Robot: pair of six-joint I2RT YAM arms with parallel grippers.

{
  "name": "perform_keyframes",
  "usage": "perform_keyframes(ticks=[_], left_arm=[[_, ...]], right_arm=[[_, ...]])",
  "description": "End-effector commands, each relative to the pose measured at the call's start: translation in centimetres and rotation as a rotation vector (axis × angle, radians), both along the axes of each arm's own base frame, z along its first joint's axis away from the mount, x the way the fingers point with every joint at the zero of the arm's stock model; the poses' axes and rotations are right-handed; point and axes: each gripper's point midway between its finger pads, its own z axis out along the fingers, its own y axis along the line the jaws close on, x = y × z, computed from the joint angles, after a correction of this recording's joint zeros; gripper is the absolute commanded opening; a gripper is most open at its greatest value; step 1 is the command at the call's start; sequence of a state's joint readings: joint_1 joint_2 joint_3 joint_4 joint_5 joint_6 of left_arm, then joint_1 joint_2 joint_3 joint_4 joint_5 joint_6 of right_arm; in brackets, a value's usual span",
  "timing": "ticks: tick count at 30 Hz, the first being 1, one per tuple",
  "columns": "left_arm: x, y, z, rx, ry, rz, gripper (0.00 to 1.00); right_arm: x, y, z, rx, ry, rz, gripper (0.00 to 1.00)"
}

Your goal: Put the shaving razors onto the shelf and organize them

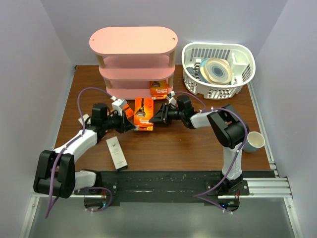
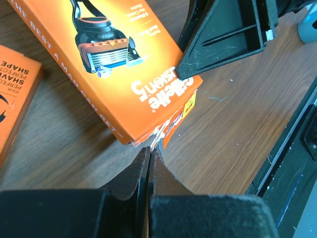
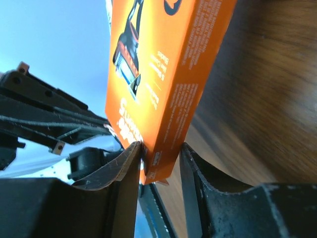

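Observation:
The pink shelf point(image 1: 133, 39) stands at the back. One orange razor pack point(image 1: 158, 89) stands on its lowest tier at the right. A second orange pack point(image 1: 143, 114) is between my grippers. My left gripper point(image 1: 132, 126) is shut, pinching this pack's corner flap point(image 2: 159, 135). My right gripper point(image 1: 154, 119) is closing on the pack's end, its fingers either side of it; both fingers touch it. A third orange pack point(image 2: 12, 94) lies just beside it. A slim whitish box point(image 1: 116, 152) lies near the front left.
A white slatted basket point(image 1: 218, 45) holding plates stands at the back right. A pale blue mug point(image 1: 253, 141) sits at the table's right edge. The black rail point(image 1: 163, 181) runs along the front.

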State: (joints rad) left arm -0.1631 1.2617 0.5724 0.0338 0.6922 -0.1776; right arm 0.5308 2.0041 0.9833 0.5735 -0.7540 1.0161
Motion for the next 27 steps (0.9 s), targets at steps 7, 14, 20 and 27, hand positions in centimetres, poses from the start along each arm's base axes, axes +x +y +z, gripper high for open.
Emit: perform_keyframes(ticks=[7, 14, 20, 27], left_arm=[[2.9, 1.1, 4.5, -0.010, -0.150, 0.055, 0.00], [7.1, 2.4, 4.8, 0.027, -0.183, 0.175, 0.00], [11.4, 3.3, 4.4, 0.062, -0.207, 0.268, 0.00], [15.0, 3.4, 3.4, 0.024, -0.214, 0.345, 0.00]], right_arm=[[1.0, 2.1, 4.8, 0.033, -0.224, 0.113, 0.29], [3.3, 3.0, 3.4, 0.004, -0.230, 0.097, 0.29], [6.4, 4.0, 2.4, -0.036, -0.278, 0.072, 0.36], [8.9, 2.8, 1.0, -0.131, -0.292, 0.016, 0.65]])
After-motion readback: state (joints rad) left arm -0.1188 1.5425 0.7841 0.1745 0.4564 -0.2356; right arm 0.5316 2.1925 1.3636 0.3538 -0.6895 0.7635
